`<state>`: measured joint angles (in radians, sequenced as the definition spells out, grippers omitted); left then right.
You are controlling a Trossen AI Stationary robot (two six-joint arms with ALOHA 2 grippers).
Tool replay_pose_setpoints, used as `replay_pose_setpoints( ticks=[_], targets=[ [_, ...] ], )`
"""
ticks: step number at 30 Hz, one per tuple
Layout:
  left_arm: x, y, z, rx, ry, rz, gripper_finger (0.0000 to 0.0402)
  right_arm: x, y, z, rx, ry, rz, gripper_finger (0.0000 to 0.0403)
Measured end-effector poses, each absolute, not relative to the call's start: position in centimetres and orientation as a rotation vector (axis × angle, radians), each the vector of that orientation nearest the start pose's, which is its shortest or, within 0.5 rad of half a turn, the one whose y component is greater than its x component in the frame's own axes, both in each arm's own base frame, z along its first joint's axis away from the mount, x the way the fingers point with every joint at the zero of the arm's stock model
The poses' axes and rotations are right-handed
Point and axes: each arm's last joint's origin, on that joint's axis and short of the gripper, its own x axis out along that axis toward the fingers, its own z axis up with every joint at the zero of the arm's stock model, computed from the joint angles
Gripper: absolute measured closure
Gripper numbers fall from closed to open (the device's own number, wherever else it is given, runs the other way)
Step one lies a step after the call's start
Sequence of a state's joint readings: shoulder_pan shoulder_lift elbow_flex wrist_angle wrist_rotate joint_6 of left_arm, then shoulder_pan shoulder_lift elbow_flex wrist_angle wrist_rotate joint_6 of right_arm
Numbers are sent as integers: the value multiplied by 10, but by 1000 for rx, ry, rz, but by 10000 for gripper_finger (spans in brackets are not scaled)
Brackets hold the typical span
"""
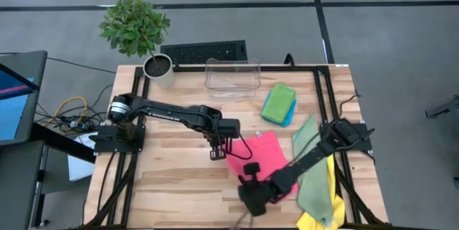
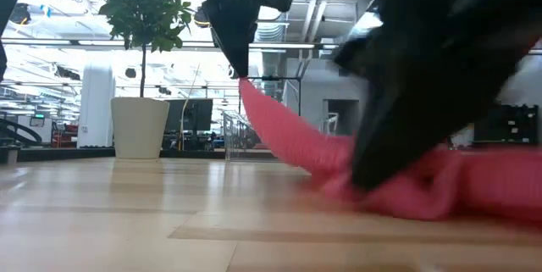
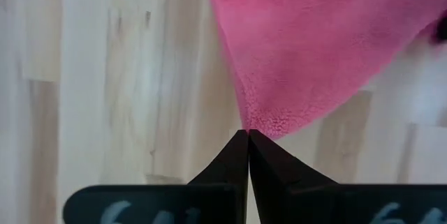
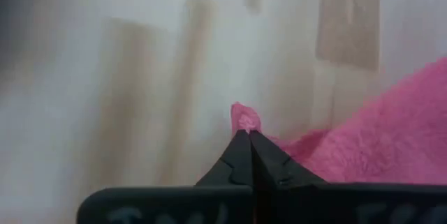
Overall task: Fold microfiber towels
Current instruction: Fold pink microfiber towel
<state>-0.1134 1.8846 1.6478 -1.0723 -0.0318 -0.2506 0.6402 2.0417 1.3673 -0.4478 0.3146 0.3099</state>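
Wooden worktop (image 1: 172, 173), as I read it from the overhead camera: clear plastic bin (image 1: 232, 77) at the far edge, nothing visible inside; potted plant (image 1: 154, 64) at the far left corner. Bright green towel (image 1: 277, 102) on bright blue towel (image 1: 289, 114), folded, beside the bin. Pale sage green towel (image 1: 313, 176) and yellow towel (image 1: 315, 221) along the right edge. Pink towel (image 1: 262, 155) mid-table: left gripper (image 3: 248, 135) pinched on one corner, right gripper (image 4: 246, 135) pinched on another near the front edge. Only the low camera shows the left-held corner lifted.
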Motion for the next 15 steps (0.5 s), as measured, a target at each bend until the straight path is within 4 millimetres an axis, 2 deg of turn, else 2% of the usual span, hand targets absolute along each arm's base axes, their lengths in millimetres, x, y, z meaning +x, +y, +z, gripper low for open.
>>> replay_pose_setpoints(
  ticks=[3, 5, 9, 12, 15],
  targets=[
    [369, -49, 273, -151, 1285, 94, 401, 311, 249, 191, -253, 932, 112, 396],
    [364, -56, 282, -166, 1260, 94, 401, 292, 255, 213, -272, 879, 85, 397],
    [350, -74, 301, -197, 1204, 96, 401, 253, 257, 261, -280, 735, 0, 397],
    [340, -90, 312, -212, 1156, 118, 401, 236, 251, 279, -262, 675, -59, 397],
    [328, -106, 322, -266, 1118, 157, 401, 232, 244, 289, -257, 642, -93, 397]
  ],
)
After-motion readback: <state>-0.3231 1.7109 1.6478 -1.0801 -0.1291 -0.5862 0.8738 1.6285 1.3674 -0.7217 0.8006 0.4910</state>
